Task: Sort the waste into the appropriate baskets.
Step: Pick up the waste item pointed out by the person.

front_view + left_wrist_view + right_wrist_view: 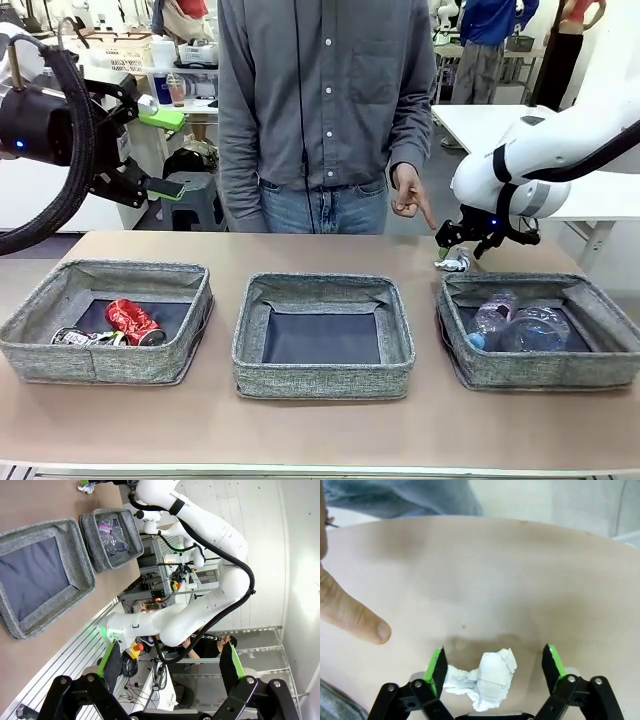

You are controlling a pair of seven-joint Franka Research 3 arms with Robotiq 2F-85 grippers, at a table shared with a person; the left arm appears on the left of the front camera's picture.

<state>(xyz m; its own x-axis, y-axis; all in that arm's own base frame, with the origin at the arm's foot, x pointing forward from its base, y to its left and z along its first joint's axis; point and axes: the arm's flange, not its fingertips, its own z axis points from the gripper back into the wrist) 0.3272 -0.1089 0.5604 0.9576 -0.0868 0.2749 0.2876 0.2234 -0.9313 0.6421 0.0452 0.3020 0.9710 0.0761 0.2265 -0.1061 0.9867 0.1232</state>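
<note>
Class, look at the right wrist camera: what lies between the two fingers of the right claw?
The crumpled white-and-blue wrapper lies on the bare table between the open right claw's fingers, untouched by either pad.

We see three grey woven baskets with dark bottoms on a tan bench. A red crushed can lies lower left. The crumpled wrapper is white, between black fingers with green pads.

Three grey woven baskets in a row: left basket holds a crushed red can plus a flattened dark can; middle basket empty; right basket holds clear plastic bottle and cup. Crumpled white wrapper on table just behind right basket.
</note>
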